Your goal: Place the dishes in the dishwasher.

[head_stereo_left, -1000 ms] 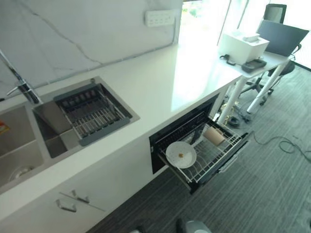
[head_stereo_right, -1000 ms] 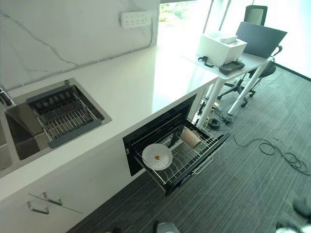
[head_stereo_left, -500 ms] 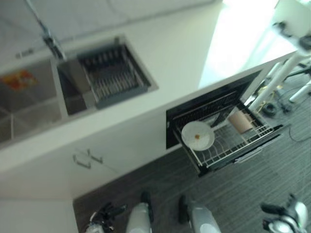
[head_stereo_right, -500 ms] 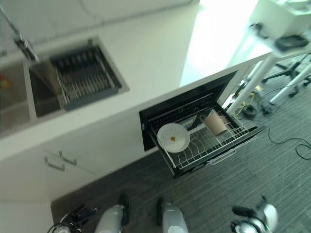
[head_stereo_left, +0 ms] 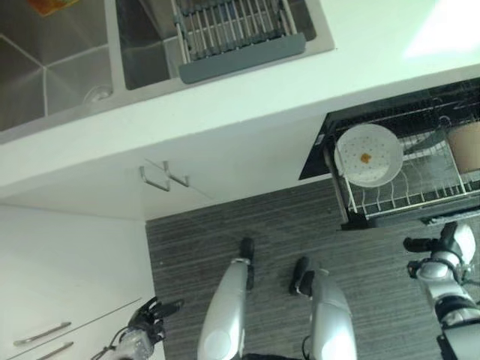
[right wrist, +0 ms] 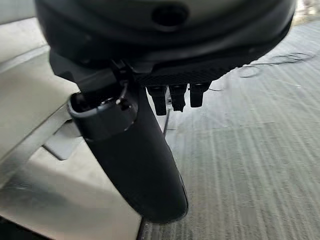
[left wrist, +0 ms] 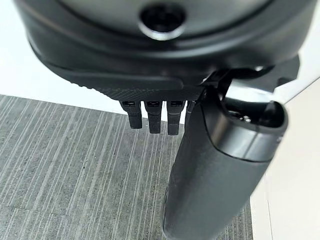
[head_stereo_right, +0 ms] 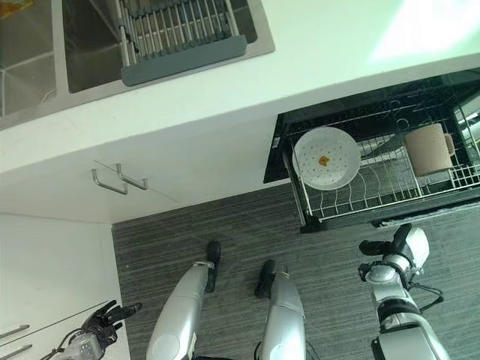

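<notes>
The dishwasher's pull-out wire rack [head_stereo_right: 375,214] stands open under the counter at the right. In it a white plate [head_stereo_right: 326,157] with a small orange speck leans at the left end, and a beige cup [head_stereo_right: 427,148] lies on its side to its right. My left hand [head_stereo_right: 109,315] hangs low at the lower left beside a white cabinet, fingers [left wrist: 150,117] straight and holding nothing. My right hand [head_stereo_right: 379,247] hangs over the floor just in front of the rack, apart from it, its fingers [right wrist: 177,97] relaxed and empty.
A white counter [head_stereo_right: 225,97] runs across the top, with a steel sink holding a grey drain rack [head_stereo_right: 180,34]. Below it is a cabinet front with two metal handles [head_stereo_right: 120,180]. A white cabinet [head_stereo_right: 45,277] stands at the lower left, on a grey carpet floor [head_stereo_right: 225,225].
The camera has tilted down, so the whole picture has shifted and both hands now show low over the floor. Plate and cup lie in the rack as before.
</notes>
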You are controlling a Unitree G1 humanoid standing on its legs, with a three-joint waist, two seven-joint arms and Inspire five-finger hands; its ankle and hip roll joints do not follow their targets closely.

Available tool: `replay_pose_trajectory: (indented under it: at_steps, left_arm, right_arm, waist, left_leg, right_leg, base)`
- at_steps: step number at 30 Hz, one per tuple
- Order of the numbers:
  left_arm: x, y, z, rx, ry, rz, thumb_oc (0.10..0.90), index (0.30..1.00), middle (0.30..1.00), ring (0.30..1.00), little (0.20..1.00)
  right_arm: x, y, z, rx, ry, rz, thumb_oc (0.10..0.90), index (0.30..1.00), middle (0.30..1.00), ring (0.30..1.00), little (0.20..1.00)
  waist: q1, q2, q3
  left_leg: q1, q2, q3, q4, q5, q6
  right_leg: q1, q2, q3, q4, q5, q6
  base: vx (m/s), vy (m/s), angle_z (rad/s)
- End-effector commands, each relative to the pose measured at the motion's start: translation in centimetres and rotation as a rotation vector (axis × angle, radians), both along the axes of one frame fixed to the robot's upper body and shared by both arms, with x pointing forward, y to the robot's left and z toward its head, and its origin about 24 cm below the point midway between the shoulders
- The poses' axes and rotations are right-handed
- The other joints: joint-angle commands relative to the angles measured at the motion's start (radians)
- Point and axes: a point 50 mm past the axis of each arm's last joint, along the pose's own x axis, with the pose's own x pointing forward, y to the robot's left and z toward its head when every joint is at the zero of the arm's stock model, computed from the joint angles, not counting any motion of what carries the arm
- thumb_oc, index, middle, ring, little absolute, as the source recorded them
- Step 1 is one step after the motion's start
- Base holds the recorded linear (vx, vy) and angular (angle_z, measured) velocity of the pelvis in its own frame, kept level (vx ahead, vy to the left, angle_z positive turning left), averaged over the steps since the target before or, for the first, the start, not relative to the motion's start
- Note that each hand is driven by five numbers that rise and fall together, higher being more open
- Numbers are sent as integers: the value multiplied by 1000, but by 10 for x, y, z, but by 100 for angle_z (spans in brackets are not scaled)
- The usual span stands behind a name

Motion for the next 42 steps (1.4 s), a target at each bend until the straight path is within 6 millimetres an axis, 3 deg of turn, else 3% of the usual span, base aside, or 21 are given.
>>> replay_pose_trajectory:
  at_steps: [1,4,7,14,19,26,28,29,32,33,34,37,38,39,40,42]
  left_arm:
    - [-25,18,0,81,56,-44,800,900,900,900,900]
    - [-24,11,-2,74,46,-86,800,900,900,900,900]
    - [-23,15,3,154,13,-87,800,900,900,900,900]
    - [-9,44,29,289,-103,9,800,900,900,900,900]
    - [7,53,47,327,-234,63,800,900,900,900,900]
    - [16,49,51,218,-311,79,800,900,900,900,900]
    - [24,39,50,157,-374,91,800,900,900,900,900]
    - [29,34,52,170,-397,42,800,900,900,900,900]
    - [41,14,57,190,-466,-81,800,900,900,900,900]
    - [45,7,58,161,-496,-99,800,900,900,900,900]
    - [47,2,59,135,-512,-109,800,900,900,900,900]
    - [46,-12,53,59,-505,-162,800,900,900,900,900]
    - [45,-24,46,-20,-492,-205,800,900,900,900,900]
    - [45,-29,44,-66,-494,-221,800,900,900,900,900]
    - [44,-44,35,-173,-470,-263,800,900,900,900,900]
    - [43,-56,27,-221,-429,-310,800,900,900,900,900]
  right_arm:
    - [43,4,125,-300,-411,115,800,900,900,900,900]
    - [49,6,159,-370,-511,81,800,900,900,900,900]
    - [55,13,213,-514,-587,114,800,900,900,900,900]
    - [59,25,264,-616,-687,110,800,900,900,900,900]
    - [62,31,288,-650,-688,112,800,900,900,900,900]
    - [67,24,269,-506,-627,108,800,900,900,900,900]
    - [77,27,225,-392,-497,163,800,900,900,900,900]
    - [80,32,198,-358,-434,200,800,900,900,900,900]
    - [67,45,91,-160,-224,280,800,900,900,900,900]
    - [50,52,40,-70,-119,299,800,900,900,900,900]
    - [35,58,7,5,-57,302,800,900,900,900,900]
    - [-14,75,-67,139,156,346,800,900,900,900,900]
    - [-44,90,-104,247,270,342,800,900,900,900,900]
    - [-52,93,-113,293,296,319,800,900,900,900,900]
    - [-79,101,-136,383,375,268,800,900,900,900,900]
    - [-98,103,-150,443,426,222,800,900,900,900,900]
  waist:
    - [29,-3,-26]
    - [49,3,-26]
    - [80,0,-26]
    - [131,-39,-26]
    - [162,-60,-26]
    - [194,-93,-26]
    - [188,-101,-36]
    - [181,-91,-45]
    - [149,-84,-85]
    - [132,-76,-105]
    - [119,-71,-123]
    - [87,-55,-176]
    - [64,-49,-213]
    - [56,-50,-224]
    - [27,-51,-261]
    - [5,-52,-285]
  left_leg:
    - [87,-13,-15,-83,22,46]
    - [60,-22,-23,-81,23,51]
    - [39,-39,-44,-82,28,52]
    - [29,-46,-78,-97,38,51]
    - [37,-48,-93,-108,41,47]
    - [76,-49,-105,-129,38,45]
    - [129,-48,-109,-165,41,44]
    - [135,-36,-111,-168,59,47]
    - [195,-19,-108,-168,32,43]
    - [223,-11,-106,-168,20,39]
    - [239,-8,-107,-168,11,35]
    - [281,3,-97,-168,-3,25]
    - [302,12,-84,-168,-6,21]
    - [306,13,-79,-168,-8,20]
    - [315,20,-62,-168,-10,19]
    - [327,25,-46,-168,-16,20]
  right_leg:
    - [54,47,76,45,6,4]
    - [32,48,76,52,4,6]
    - [24,57,80,53,2,8]
    - [49,72,68,19,19,16]
    - [82,65,39,7,15,15]
    - [148,59,1,-11,11,19]
    - [196,61,-9,-44,14,24]
    - [204,67,-23,-65,41,20]
    - [290,78,-35,-156,65,29]
    - [338,78,-44,-207,76,33]
    - [373,82,-48,-251,83,36]
    - [453,94,-50,-348,105,44]
    - [483,100,-45,-380,118,47]
    - [484,99,-41,-380,117,48]
    - [482,100,-31,-380,119,48]
    - [484,100,-22,-380,120,49]
  base:
    - [65,91,5]
    - [76,89,2]
    - [114,88,12]
    - [60,-19,13]
    - [32,-9,10]
    - [15,-4,16]
    - [-36,120,14]
    - [-56,132,16]
    - [41,131,18]
    - [98,123,33]
    - [94,104,45]
    - [63,76,21]
    - [12,42,-14]
    - [-37,39,-29]
    - [-48,21,-33]
    - [-23,20,-32]
